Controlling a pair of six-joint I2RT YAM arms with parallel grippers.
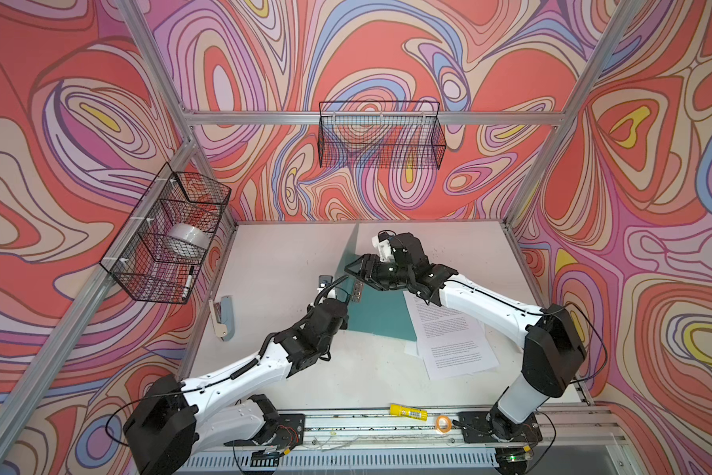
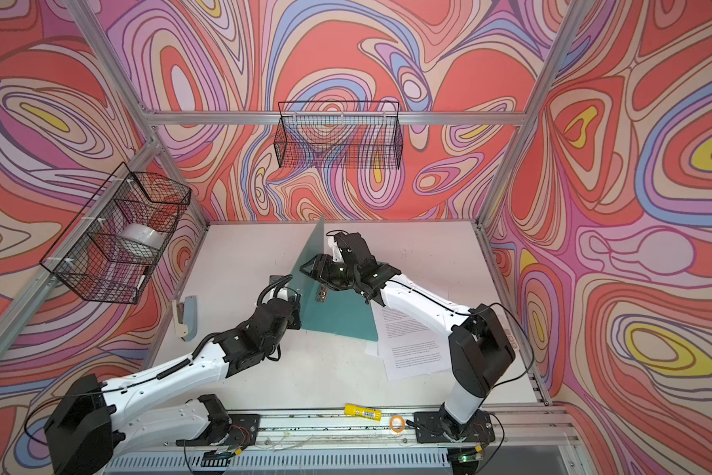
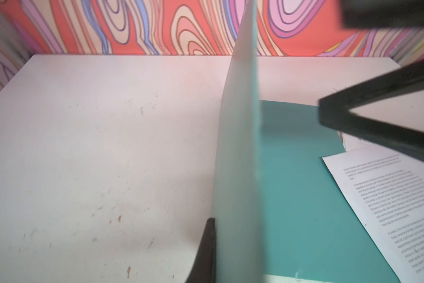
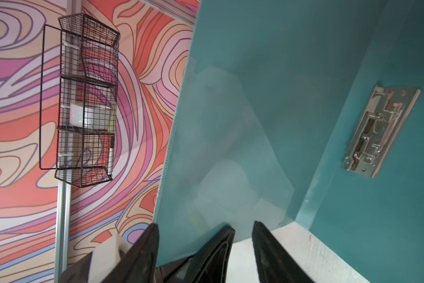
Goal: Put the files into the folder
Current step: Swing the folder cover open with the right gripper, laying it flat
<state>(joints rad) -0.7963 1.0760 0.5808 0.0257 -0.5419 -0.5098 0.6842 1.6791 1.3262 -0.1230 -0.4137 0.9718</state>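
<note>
The teal folder [image 1: 383,318] lies open on the white table. Its back cover is flat, and the metal clip [image 1: 359,293] near the spine also shows in the right wrist view [image 4: 379,132]. Its front cover [image 1: 348,255] stands upright. My left gripper [image 1: 344,306] is shut on the near edge of that cover [image 3: 237,171]; one finger [image 3: 207,245] presses the outside, the other is hidden behind it. My right gripper [image 1: 352,267] is open higher up, its jaws both on the cover's inner side without pinching it. The files [image 1: 453,337], printed white sheets, lie fanned on the table at the folder's right edge.
A stapler [image 1: 222,316] lies at the table's left side. A yellow glue stick [image 1: 407,411] and an orange tape ring [image 1: 443,422] rest on the front rail. A wire basket [image 1: 169,234] holding a tape roll hangs on the left wall, and another basket [image 1: 381,135] hangs on the back wall.
</note>
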